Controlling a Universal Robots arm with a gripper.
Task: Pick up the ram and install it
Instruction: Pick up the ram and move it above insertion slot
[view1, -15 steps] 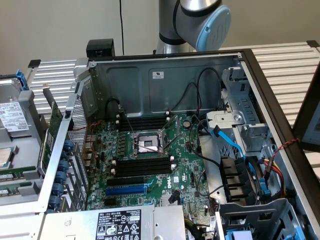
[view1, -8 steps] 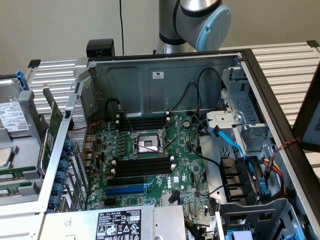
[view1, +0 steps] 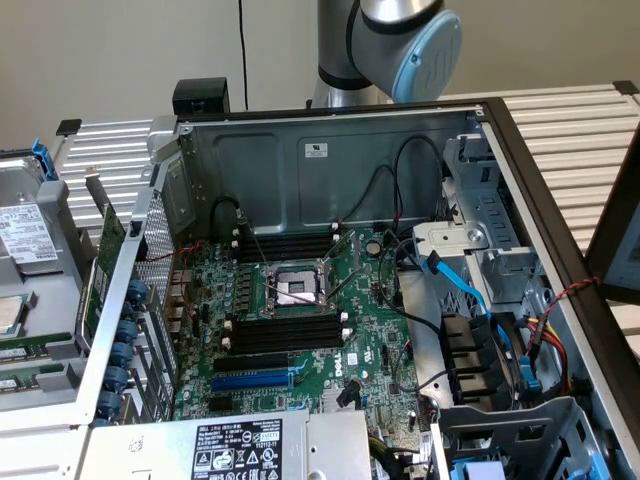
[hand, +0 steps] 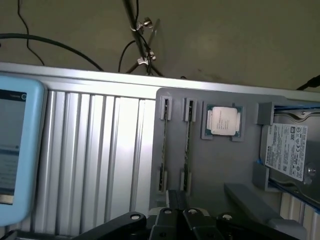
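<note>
Plainly, the tool (hand: 176, 197) has its jaws closed on nothing and hovers over the near end of a grey tray (hand: 220, 170) that rests on the ribbed bench (hand: 100, 150). The ram (hand: 187, 145) stands on edge in the tray as a thin stick, held by a small clip at each end. A second stick (hand: 164, 145) of the same kind lies parallel just beside it. Both long axes run straight away from the tool, toward the far rim of the tray. The closed tips sit just short of the sticks' near ends, roughly between their two lines, so I cannot tell which stick the tool is lined up with. A processor chip (hand: 223, 121) lies beyond the ram on the side away from the second stick, and a hard drive (hand: 290, 150) lies further along. In the exterior view the open computer case (view1: 330, 150), with its empty black memory slots (view1: 285, 335), stands right beside the tray.
</note>
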